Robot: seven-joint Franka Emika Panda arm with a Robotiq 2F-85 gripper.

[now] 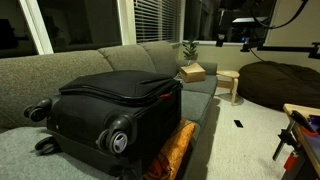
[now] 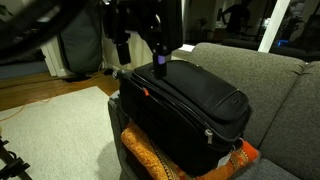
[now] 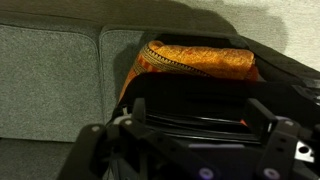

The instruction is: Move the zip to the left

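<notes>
A black suitcase [image 1: 110,105] lies flat on a grey couch and shows in both exterior views [image 2: 190,105]. Its zip line runs along the top edge, with a small red pull tag [image 2: 145,93] that also shows in an exterior view [image 1: 165,97] and in the wrist view [image 3: 241,122]. My gripper [image 2: 160,63] hangs from the dark arm and points down at the suitcase's top near that tag. In the wrist view the gripper [image 3: 200,108] is open. Its two fingers straddle the zip seam, and the red tag sits just inside the right finger. The arm does not show over the suitcase in one exterior view.
An orange patterned cushion [image 3: 190,60] lies under the suitcase's end [image 2: 150,155] [image 1: 175,150]. The grey couch [image 3: 50,80] extends beside it. A cardboard box [image 1: 191,72] sits on the couch, and a small wooden table [image 1: 230,85] and a dark beanbag [image 1: 280,85] stand beyond.
</notes>
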